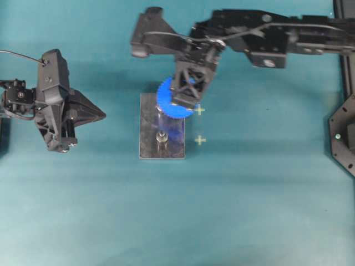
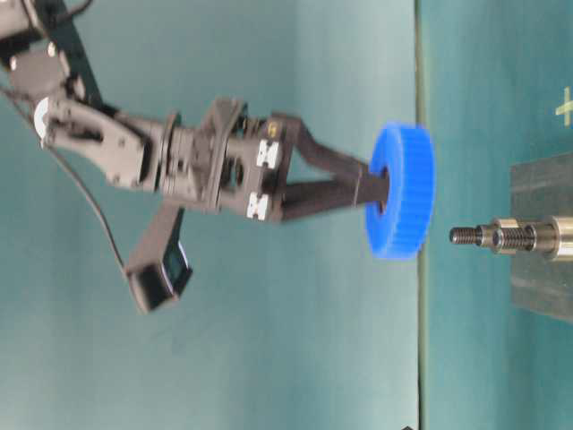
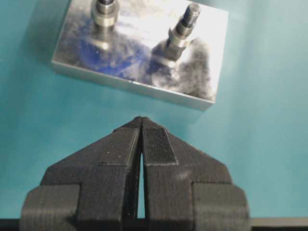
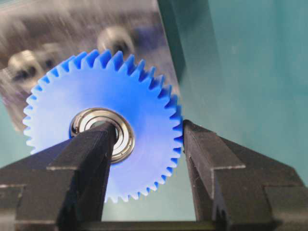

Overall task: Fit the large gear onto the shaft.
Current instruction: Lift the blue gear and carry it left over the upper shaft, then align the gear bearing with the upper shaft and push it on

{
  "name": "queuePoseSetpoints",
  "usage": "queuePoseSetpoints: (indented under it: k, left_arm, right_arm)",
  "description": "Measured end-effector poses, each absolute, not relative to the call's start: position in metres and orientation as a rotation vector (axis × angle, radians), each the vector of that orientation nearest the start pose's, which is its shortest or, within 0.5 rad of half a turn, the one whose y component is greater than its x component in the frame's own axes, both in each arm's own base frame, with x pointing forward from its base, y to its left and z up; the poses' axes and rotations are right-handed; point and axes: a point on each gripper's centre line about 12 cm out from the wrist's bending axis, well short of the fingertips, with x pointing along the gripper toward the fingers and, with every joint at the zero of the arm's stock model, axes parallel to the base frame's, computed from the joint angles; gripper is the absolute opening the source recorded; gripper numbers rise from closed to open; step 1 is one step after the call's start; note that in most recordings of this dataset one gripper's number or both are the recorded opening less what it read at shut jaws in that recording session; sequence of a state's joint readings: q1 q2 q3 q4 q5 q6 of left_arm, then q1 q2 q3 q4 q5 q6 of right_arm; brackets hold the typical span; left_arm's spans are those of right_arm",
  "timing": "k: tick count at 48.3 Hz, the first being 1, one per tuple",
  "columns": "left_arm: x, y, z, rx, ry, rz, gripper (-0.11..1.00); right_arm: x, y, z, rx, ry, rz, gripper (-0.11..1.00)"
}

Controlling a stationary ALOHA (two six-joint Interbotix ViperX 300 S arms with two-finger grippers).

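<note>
The large gear is bright blue with a silver bearing hub. My right gripper is shut on it, one finger in the hub's bore and the other against the rim teeth. In the overhead view the gear hangs over the far end of the grey plate. One shaft stands bare near the plate's near end; the other is hidden under the gear. In the table-level view the gear is apart from the peg. My left gripper is shut and empty, short of the plate and its two pegs.
Two small pale cross marks lie on the teal table just right of the plate. A dark fixture stands at the right edge of the overhead view. My left arm rests left of the plate.
</note>
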State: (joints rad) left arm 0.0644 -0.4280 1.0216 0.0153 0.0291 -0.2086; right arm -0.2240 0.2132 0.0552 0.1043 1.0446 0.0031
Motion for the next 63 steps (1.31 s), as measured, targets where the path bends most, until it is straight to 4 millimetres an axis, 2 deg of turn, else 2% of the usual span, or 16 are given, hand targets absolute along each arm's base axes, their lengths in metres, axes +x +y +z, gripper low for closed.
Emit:
queuePoseSetpoints:
  k: [18, 32, 63]
  left_arm:
    - [0.273, 0.018, 0.187, -0.207, 0.616, 0.123, 0.00]
    - [0.274, 0.018, 0.187, -0.208, 0.616, 0.123, 0.00]
    - [0.274, 0.018, 0.187, -0.210, 0.616, 0.124, 0.00]
  right_arm:
    - [0.453, -0.092, 0.195, 0.229, 1.320, -0.125, 0.49]
    - [0.460, -0.093, 0.184, 0.232, 1.338, -0.123, 0.49]
    - [0.459, -0.096, 0.183, 0.234, 1.339, -0.127, 0.49]
